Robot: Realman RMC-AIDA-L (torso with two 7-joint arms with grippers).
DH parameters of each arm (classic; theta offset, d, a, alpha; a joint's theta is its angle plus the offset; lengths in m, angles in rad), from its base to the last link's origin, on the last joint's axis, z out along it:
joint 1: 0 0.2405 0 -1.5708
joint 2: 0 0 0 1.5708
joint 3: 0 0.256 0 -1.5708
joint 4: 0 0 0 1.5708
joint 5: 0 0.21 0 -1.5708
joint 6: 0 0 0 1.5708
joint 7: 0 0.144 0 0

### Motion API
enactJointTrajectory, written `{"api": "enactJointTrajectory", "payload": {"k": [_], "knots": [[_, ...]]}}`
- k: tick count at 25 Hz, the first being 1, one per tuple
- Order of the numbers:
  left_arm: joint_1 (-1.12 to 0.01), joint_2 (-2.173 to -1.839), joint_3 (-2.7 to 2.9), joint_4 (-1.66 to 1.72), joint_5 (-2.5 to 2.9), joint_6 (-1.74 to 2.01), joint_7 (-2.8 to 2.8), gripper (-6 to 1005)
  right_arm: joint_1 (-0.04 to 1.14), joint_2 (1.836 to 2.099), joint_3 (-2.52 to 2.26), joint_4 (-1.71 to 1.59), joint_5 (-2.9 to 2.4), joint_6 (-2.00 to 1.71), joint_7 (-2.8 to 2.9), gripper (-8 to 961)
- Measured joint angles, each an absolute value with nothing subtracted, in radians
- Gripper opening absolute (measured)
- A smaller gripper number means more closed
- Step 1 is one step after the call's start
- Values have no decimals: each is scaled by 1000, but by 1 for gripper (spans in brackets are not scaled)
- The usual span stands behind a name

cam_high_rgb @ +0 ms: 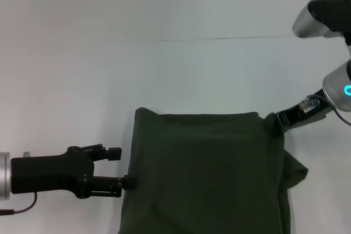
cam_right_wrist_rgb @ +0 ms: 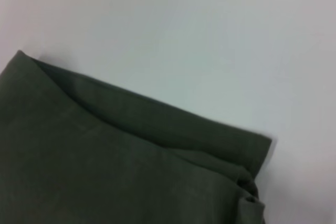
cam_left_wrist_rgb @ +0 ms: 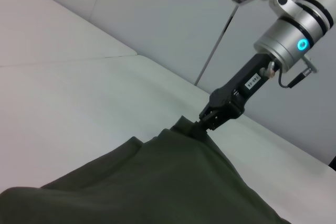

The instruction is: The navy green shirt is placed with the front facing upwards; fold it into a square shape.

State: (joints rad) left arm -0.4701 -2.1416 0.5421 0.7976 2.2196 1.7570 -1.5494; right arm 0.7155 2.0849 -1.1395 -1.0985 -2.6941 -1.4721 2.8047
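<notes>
White tabletop (cam_high_rgb: 82,80) spreads out below us, one thin seam crossing its far side. On it lies the navy green shirt (cam_high_rgb: 203,173), folded, plain side up. Our left gripper (cam_high_rgb: 122,168) is spread open at its left edge; our right gripper (cam_high_rgb: 276,120) pinches its far right corner.
</notes>
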Motion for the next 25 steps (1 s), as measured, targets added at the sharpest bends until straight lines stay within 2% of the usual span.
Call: {"api": "enactJointTrajectory", "payload": {"k": [12, 17, 19, 25], "knots": [[-470, -2141, 535, 798, 2219, 1779, -1590, 950, 698, 2085, -1057, -1095, -2685, -1485, 2775, 71], [-477, -2137, 511, 798, 2206, 1820, -1619, 950, 698, 2079, -884, -1101, -2595, -1550, 2646, 293], [-477, -2135, 506, 798, 2197, 1830, -1621, 950, 692, 2071, -801, -1091, -2509, -1591, 2565, 349], [-475, -2133, 504, 798, 2193, 1837, -1606, 950, 636, 2021, -673, -947, -2187, -1720, 2221, 516]]}}
